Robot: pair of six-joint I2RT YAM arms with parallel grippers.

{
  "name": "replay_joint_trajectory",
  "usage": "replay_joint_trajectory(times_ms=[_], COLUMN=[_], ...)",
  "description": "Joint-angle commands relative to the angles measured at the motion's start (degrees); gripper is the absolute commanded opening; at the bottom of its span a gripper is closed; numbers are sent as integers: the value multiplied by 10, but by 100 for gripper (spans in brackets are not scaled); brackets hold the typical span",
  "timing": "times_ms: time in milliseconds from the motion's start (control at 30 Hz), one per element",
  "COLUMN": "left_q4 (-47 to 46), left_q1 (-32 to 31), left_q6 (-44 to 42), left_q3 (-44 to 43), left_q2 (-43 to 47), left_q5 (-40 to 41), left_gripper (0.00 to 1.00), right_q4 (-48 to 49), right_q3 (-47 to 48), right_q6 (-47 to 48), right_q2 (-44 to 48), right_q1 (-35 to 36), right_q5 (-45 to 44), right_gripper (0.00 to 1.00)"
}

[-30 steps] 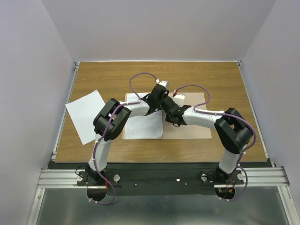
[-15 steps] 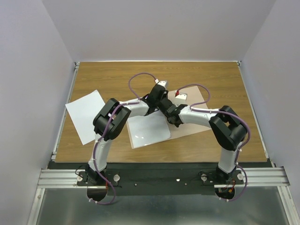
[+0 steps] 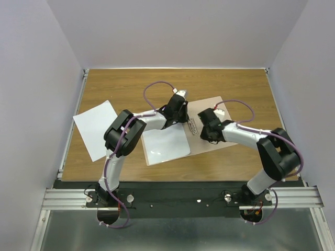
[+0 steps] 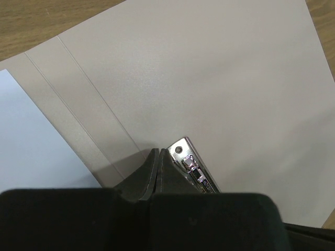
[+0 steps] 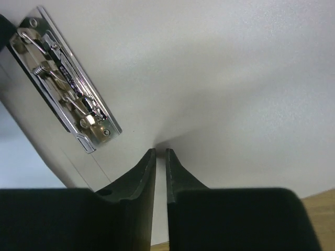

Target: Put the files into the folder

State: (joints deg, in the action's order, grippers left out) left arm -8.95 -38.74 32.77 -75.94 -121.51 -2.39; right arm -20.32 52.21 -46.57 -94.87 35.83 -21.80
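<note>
**Step in hand.** One file is loaded and one is not. The nearer white sheet (image 3: 166,144) lies on the left leaf of the open folder (image 3: 205,106), its near edge close to the folder's near edge. The second white sheet (image 3: 96,129) lies loose on the table (image 3: 131,83), well apart to the left, with a corner overhanging the table's left edge. The work judged to be under way is positioning or steadying the open folder. The folder lies at a skew, with its right leaf angled toward the far right.

**Next move.** The loose sheet is likely to be fetched by the left arm, which is the closer of the two. A thin, flat sheet offers no edge to pinch, so it probably has to be slid or lifted at the overhanging corner. The folder must stay open throughout.

**Pose.**
- Both arms rise from the near edge, bend at the elbow and reach inward over the folder.
- The right gripper (image 5: 160,152) points down onto the right leaf, just beside the metal clip (image 5: 65,99). Its fingers are closed to a thin slit and nothing is visible between them.
- The left gripper (image 4: 158,156) is farther out, at the far end of the clip on the fold. Its fingertips are pressed fully together on the folder surface and hold nothing visible.
</note>
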Motion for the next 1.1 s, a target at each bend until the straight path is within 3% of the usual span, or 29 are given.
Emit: replay_joint_trajectory(times_ms=[0,400,700,1067], left_q4=[97,97,100,102], left_q1=[0,0,0,0], left_q6=[-10,0,-1,-5], left_q3=[33,33,30,26], left_q2=[-25,-29,-33,-36], left_q5=[-1,-2,-1,3], left_gripper=[0,0,0,0], right_q4=[131,271,288,291], right_q3=[-84,-116,-112,-122], right_q6=[-5,-21,-30,-42], right_q2=[56,30,8,10], right_q1=[-44,-83,-92,-104], right_q5=[191,296,288,258], right_gripper=[23,25,31,22])
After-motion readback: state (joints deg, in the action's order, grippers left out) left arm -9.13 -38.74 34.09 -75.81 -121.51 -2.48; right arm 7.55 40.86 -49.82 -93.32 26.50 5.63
